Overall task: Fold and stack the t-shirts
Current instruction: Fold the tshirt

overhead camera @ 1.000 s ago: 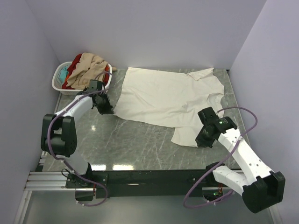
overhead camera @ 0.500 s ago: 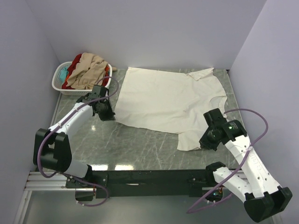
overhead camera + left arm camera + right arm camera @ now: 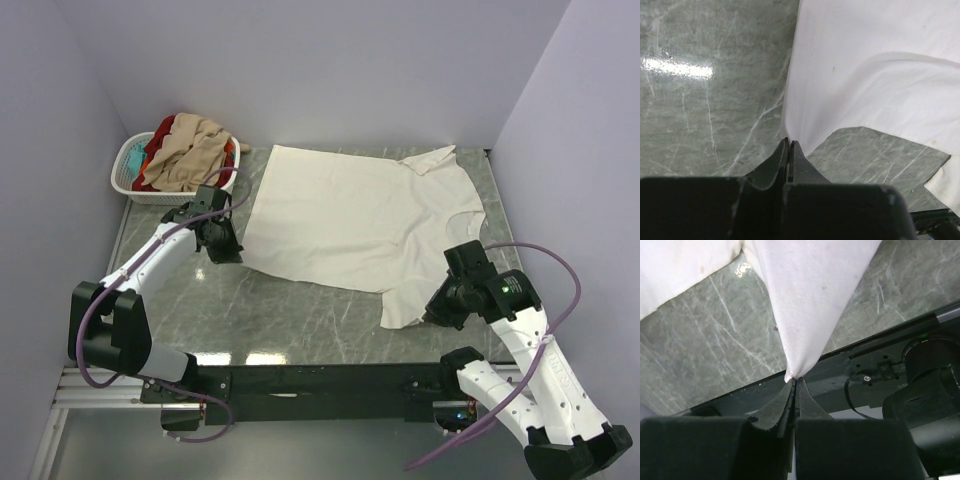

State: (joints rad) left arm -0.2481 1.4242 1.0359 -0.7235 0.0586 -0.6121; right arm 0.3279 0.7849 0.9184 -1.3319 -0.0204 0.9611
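Two corners pinched | left gripper: clamped tight, seemingly on cream shirt near-left hem corner | right gripper: clamped tight on its near-right corner, cloth pulled taut | shirt: spread mid-table | other shirts: heaped in basket, far left

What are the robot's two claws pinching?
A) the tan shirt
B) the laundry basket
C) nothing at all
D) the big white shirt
D: the left claw and the right claw are each closed on an edge of the big white shirt, whose cloth runs right into their tips.
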